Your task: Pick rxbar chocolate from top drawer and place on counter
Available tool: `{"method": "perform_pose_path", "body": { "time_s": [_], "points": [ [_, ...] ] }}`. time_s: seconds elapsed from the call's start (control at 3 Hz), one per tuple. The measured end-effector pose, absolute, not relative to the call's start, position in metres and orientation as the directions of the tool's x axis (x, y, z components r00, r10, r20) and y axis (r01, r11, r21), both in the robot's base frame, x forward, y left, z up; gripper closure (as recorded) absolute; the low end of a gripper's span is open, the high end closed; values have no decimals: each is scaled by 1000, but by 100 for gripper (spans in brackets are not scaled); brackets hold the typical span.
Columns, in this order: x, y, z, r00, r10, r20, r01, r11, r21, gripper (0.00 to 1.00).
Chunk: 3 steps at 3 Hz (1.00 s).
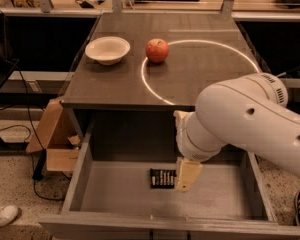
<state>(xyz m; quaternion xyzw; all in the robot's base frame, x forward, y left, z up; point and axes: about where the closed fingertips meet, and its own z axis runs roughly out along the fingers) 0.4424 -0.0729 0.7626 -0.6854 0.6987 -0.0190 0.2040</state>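
Gripper [186, 178] beside flat black rxbar chocolate [161, 178]

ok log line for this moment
phase: reach | pincer: in top drawer, at right end of rxbar chocolate | bar: flat on drawer floor | counter: no bar yet
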Motion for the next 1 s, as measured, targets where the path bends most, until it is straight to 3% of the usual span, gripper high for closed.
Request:
{"method": "perform_pose_path", "body": {
  "time_s": [1.0],
  "points": [
    [441, -46, 707, 35, -960, -278, -969, 36, -246, 0]
  ]
}}
